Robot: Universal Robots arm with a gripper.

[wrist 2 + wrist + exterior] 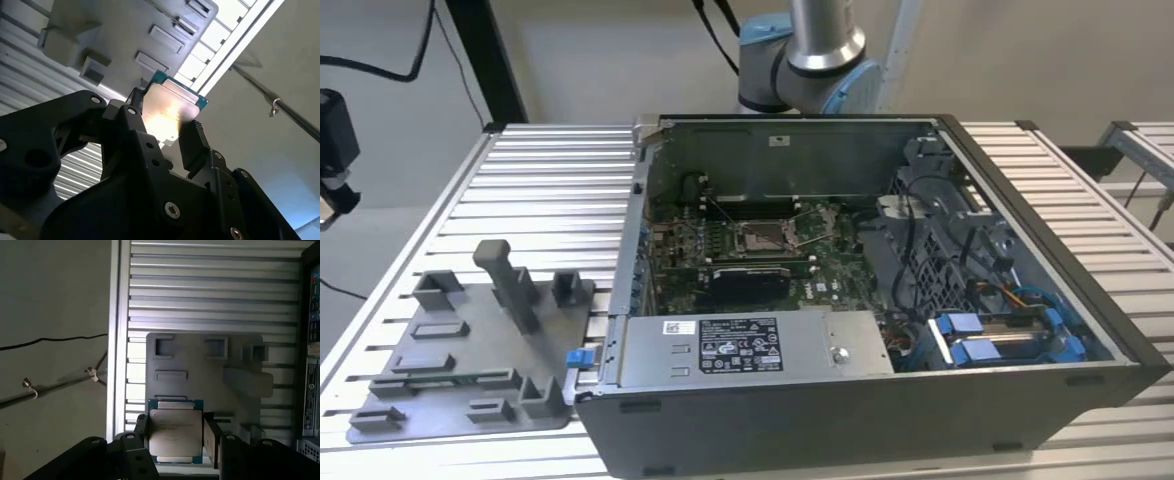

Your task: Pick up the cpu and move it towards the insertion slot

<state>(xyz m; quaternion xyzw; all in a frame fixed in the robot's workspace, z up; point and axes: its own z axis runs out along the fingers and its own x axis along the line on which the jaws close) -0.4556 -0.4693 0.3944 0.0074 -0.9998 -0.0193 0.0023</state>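
Note:
The cpu (175,432) is a thin square chip with a pale metal top and a green rim. It sits clamped between the black fingers of my gripper (176,440), which is shut on its two opposite edges. The second wrist view shows the same hold on the cpu (170,107) by the gripper (162,120). Below the chip lies the grey tray (200,375), close to the table's edge. In the exterior view the insertion slot (765,236) is a small metal-framed socket on the green board inside the open computer case, well to the right of the grey tray (454,370).
The open computer case (881,400) has tall walls, a power supply (747,345) along the front and cables on the exterior view's right. The ribbed metal table (547,190) carries the tray with its upright posts (507,280). The arm's base (814,60) stands behind the case.

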